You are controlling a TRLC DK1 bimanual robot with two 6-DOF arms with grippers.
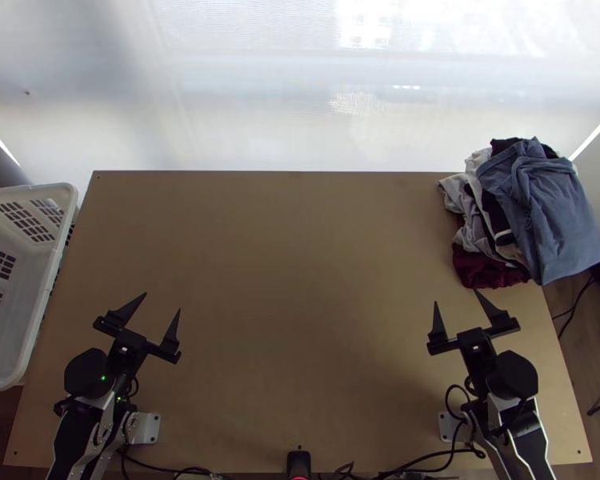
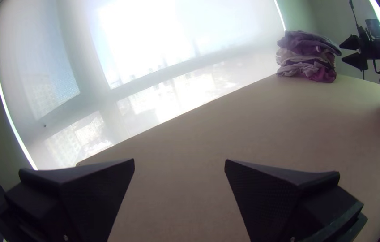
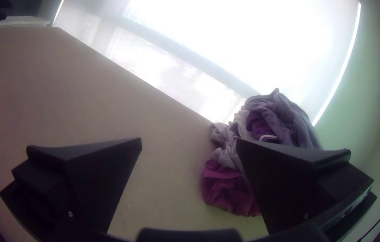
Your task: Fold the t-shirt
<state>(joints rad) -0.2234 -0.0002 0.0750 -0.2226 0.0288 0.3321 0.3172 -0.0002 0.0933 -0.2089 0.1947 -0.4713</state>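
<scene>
Both your left gripper [image 1: 162, 302] and right gripper [image 1: 456, 296]: fingers spread. Clothes pile [image 1: 536, 212] on far right corner of your table [image 1: 300, 280].

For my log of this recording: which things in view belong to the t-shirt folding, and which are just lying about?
For the job:
garment pile, far right corner; which piece is the t-shirt, I can't tell
table, the likely folding surface
left end effector, open
right end effector, open

Probably just lying about:
white basket, left of the table
black device, near edge

Left gripper [image 1: 162, 302] spread wide; right gripper [image 1: 455, 296] likewise, seemingly raised.
</scene>
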